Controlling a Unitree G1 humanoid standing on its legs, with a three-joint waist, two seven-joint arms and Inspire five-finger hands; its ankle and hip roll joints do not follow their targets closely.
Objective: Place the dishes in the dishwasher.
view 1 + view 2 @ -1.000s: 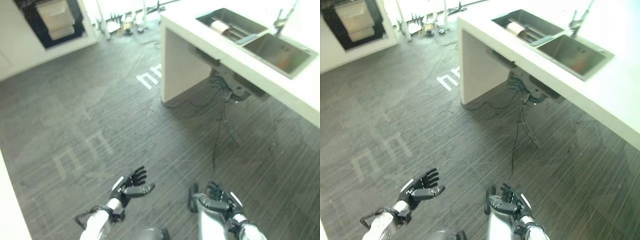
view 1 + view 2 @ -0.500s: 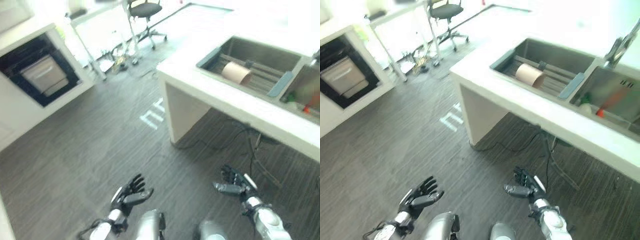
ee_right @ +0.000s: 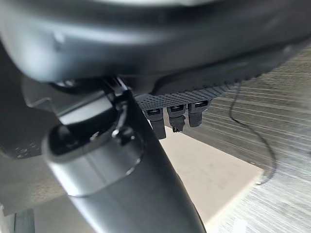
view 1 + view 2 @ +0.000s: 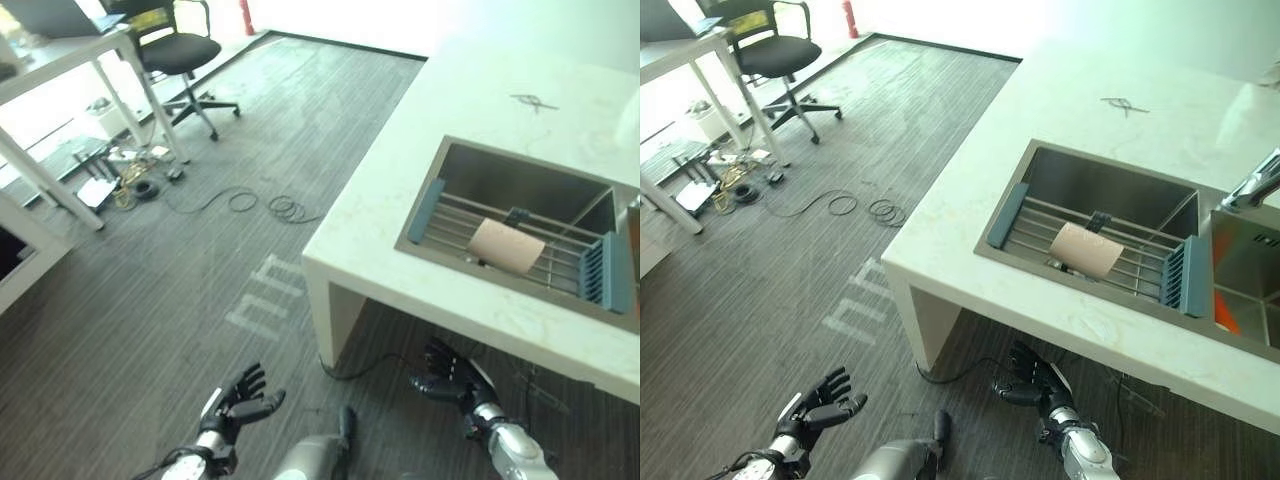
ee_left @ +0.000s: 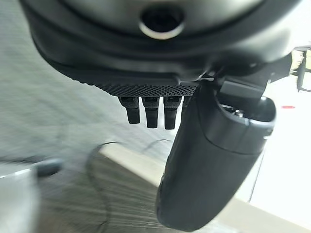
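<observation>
Both robot hands hang low over the floor with relaxed fingers, holding nothing: left robot hand (image 4: pixel 238 395), right robot hand (image 4: pixel 447 368). A tan cup (image 4: pixel 1086 250) lies on the sink (image 4: pixel 1120 185) rack in the worktop (image 4: pixel 1080 110), far right.

White counter (image 4: pixel 1060 100) overhangs the right robot hand (image 4: pixel 1025 375), apparently untouched.

The camera has swung toward the white stone worktop (image 4: pixel 1070 110), so the whole picture has shifted. The steel sink (image 4: pixel 1110 235) with its tan cylindrical roll (image 4: pixel 1087 250) now sits at centre right. The dark right hand (image 4: pixel 1025 372), fingers spread, now appears just under the worktop's front edge.
</observation>
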